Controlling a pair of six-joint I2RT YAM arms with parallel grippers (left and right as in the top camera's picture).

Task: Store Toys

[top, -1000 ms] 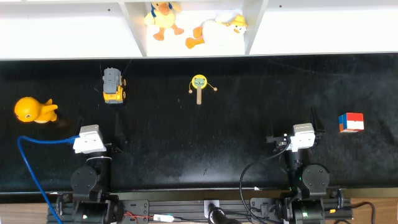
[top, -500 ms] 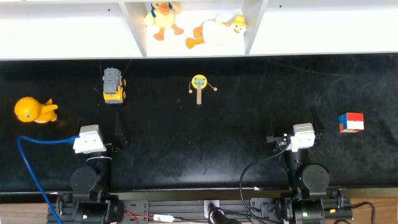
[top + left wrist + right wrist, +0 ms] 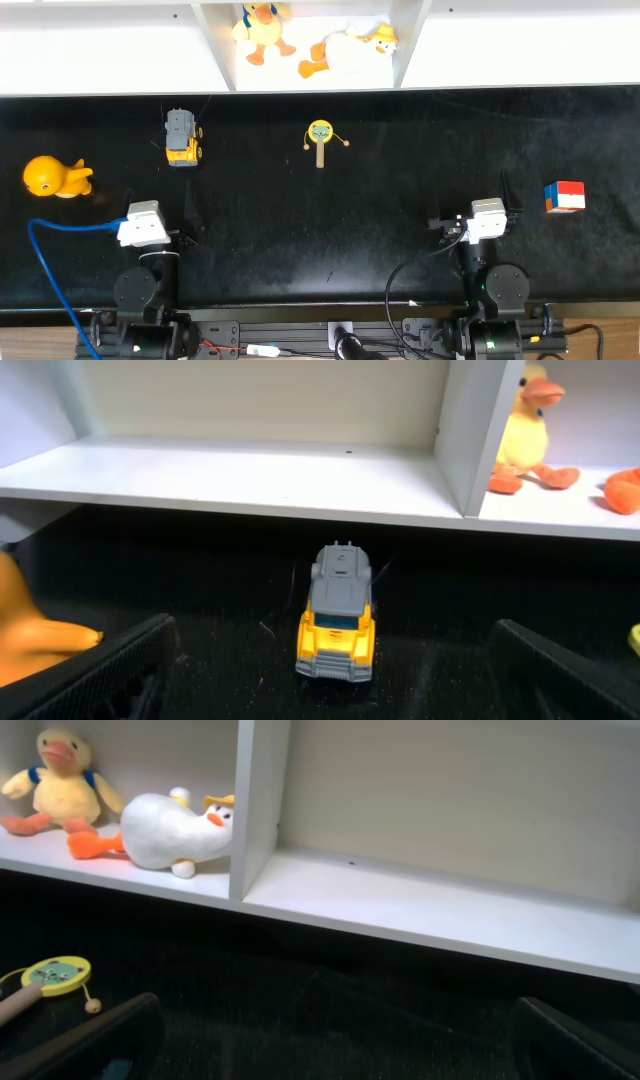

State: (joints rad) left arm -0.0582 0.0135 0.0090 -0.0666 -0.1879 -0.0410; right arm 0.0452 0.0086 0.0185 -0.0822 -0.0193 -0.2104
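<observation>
Left tool point(image 3: 335, 630): fingers wide apart, nothing between them, well above the desk point(image 3: 400, 200). Right tool point(image 3: 337, 1003): likewise spread and holding nothing.

Key relation: the toy truck point(image 3: 337, 615) sits dead ahead of the left tool, centred between its fingers but apart from them, out toward the shelf point(image 3: 250, 470). Its long axis runs straight away from the tool, grey end toward the shelf and yellow end toward the tool. Its narrow flanks therefore face the two fingers. My reading is that a straight reach forward and down would put the fingers on either side with no wrist turn needed. The left arm is clearly the nearer one, since the truck lies well off to the right tool's left.

Other toys on the desk:
- Orange duck point(image 3: 55, 177): off the left tool's left side, nearer than the truck.
- Rattle point(image 3: 320, 138): ahead and between the two tools, handle pointing back toward the arms.
- Cube point(image 3: 564, 196): to the right tool's right, near.

Already on the shelf, in the middle bay: yellow plush duck point(image 3: 262, 27) and white plush bird point(image 3: 345, 50), side by side.

Surface: flat black desk, dull finish with light specks. The truck stands on its wheels and may roll if nudged along its length.

Room: a white open-fronted bay lies beyond the truck, in line with the left tool. A blue cable point(image 3: 50, 250) trails beside the left arm's base.
</observation>
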